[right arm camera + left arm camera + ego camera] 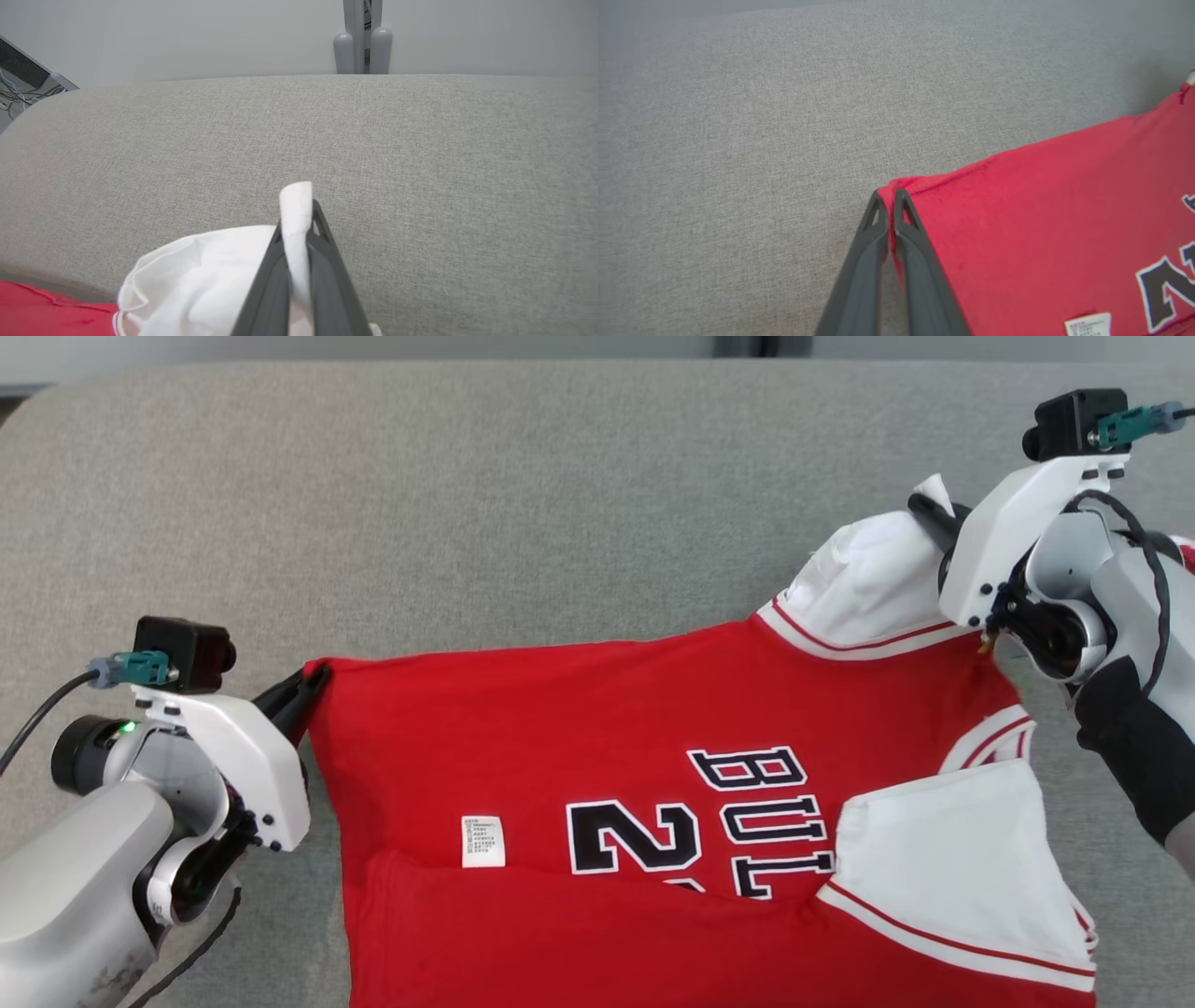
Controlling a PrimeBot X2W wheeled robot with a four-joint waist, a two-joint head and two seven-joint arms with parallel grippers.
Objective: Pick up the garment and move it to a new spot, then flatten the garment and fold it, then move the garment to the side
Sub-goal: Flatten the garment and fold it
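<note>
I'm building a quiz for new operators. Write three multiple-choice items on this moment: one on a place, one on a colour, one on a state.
1. Which part of the shirt does the left gripper hold?
A. the printed number
B. a red corner
C. the neckline

2. What colour is the cloth in the right gripper?
A. white
B. red
C. black

3. How do the two grippers stand?
A. both open
B. one open, one shut
C. both shut on the shirt

Answers: 1 B, it pinches the red corner; 2 A, a white sleeve fold pokes from its tips; 3 C, each pair of fingers is closed on cloth.
</note>
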